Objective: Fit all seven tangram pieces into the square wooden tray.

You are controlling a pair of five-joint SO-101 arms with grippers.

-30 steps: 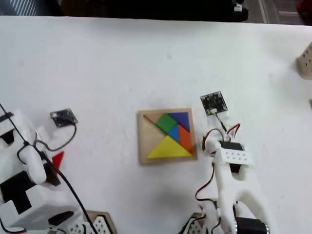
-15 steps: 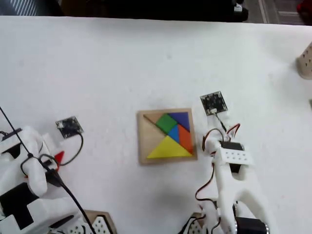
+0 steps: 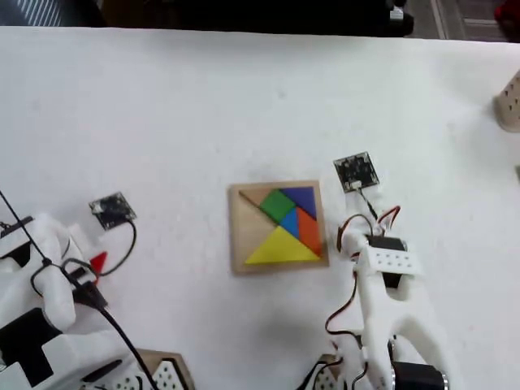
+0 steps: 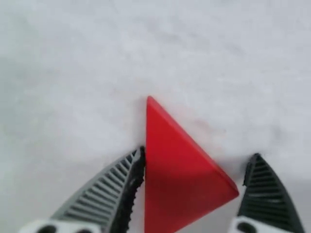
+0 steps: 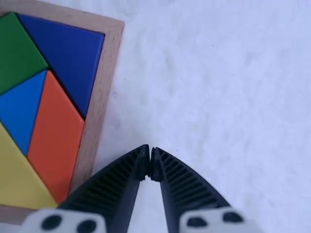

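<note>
Loosely astride red triangle (image 4: 180, 184), left tool (image 4: 198, 154)

tray (image 3: 238, 240) sits mid surface (image 3: 203, 106), w/ pieces (image 3: 286, 242) packed into its right part and its left part bare. loose triangle piece (image 4: 175, 179) lies on the surface well left of the tray, between the spread fingers of the left end effector (image 4: 197, 159). right end effector (image 5: 149, 162) is just right of the tray's rim, tips together.

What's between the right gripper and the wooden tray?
Nothing: in the right wrist view the shut right gripper is beside the wooden tray, with bare white table between them.
</note>
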